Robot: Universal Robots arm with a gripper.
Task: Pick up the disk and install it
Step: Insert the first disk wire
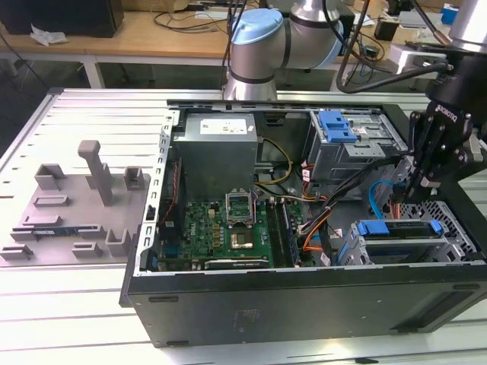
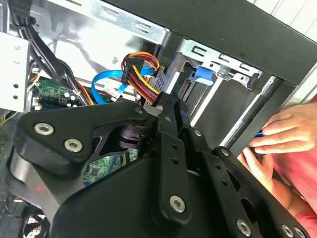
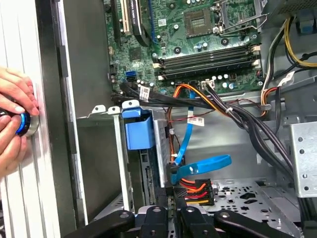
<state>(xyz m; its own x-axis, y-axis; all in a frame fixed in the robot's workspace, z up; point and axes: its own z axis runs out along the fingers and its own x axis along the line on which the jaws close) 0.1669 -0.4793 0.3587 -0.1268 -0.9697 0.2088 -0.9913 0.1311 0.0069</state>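
Black case wall (image 1: 304, 308) is running along the exterior view's lower edge. Just behind it, at lower right, the disk (image 1: 397, 228) is lying flat in its metal bay (image 1: 456, 243), framed in blue. Just above it in the frame the gripper (image 1: 418, 188) is hanging, jaws nearly closed on something small, tips at the red-and-yellow-wired plug (image 3: 195, 191). To the left, the motherboard (image 1: 221, 228) and grey power supply (image 1: 217, 156) are sitting.

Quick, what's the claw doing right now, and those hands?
Claw: closed, seemingly on something small, tips by the cable plug.
Person's hands: holding a small round blue-ringed knob.
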